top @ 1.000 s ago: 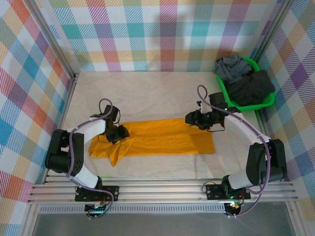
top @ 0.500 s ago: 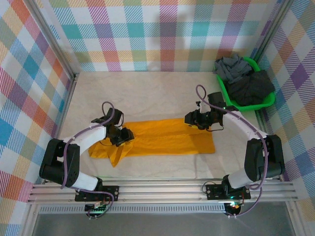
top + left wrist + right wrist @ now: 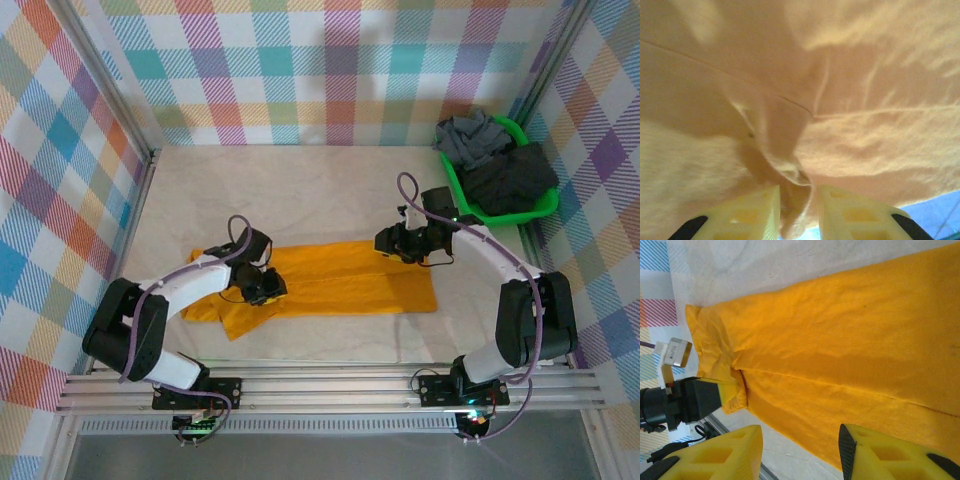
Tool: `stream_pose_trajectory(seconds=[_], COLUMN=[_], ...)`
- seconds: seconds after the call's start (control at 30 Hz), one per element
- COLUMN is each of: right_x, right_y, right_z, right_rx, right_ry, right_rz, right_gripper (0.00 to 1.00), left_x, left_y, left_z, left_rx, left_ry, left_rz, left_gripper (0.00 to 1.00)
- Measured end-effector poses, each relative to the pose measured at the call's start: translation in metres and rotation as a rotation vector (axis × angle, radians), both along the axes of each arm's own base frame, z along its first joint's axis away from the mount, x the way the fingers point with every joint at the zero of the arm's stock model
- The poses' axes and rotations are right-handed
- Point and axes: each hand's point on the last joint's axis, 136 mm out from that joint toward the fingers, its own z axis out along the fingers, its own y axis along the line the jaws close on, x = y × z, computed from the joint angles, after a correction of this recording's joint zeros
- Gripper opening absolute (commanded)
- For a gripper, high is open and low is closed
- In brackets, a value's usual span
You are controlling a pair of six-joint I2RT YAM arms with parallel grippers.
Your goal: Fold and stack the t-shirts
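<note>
From above, we see the orange t-shirt spread flat, left of the green basket. Left wrist: our left gripper is part open over a fold of it. Right wrist: our right gripper hangs released above it.

1. A pale cream table forms the base of the booth and is evenly lit, with only soft shadows.
2. Behind the table rises a back wall of pastel plaid.
3. A left wall and a right wall in the same plaid flank the table.
4. Silver aluminium rails run along the table's near edge, and beyond them lies a grey floor.
</note>
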Motion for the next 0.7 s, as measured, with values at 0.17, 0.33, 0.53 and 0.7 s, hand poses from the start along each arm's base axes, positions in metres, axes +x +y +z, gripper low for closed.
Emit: stream_pose_trajectory(seconds=[0.17, 0.33, 0.53, 0.7], right_x=[0.000, 0.000, -0.002, -0.016], right_y=[0.000, 0.000, 0.004, 0.024], right_z=[-0.003, -0.003, -0.003, 0.000], right_rx=[-0.002, -0.003, -0.007, -0.006], right_ry=[0.008, 0.010, 0.002, -0.023], right_rz=[0.000, 0.000, 0.022, 0.120], right_gripper=[0.44, 0.44, 0.44, 0.44], left_x=[-0.014, -0.018, -0.016, -0.030], left_y=[-0.013, -0.007, 0.035, 0.099], left_z=[-0.012, -0.007, 0.038, 0.032], left_rx=[0.005, 0.039, 0.089, 0.187], left_ry=[0.064, 0.075, -0.046, -0.012], left_rz=[-0.036, -0.033, 0.098, 0.309], left_gripper=[0.28, 0.41, 0.40, 0.40])
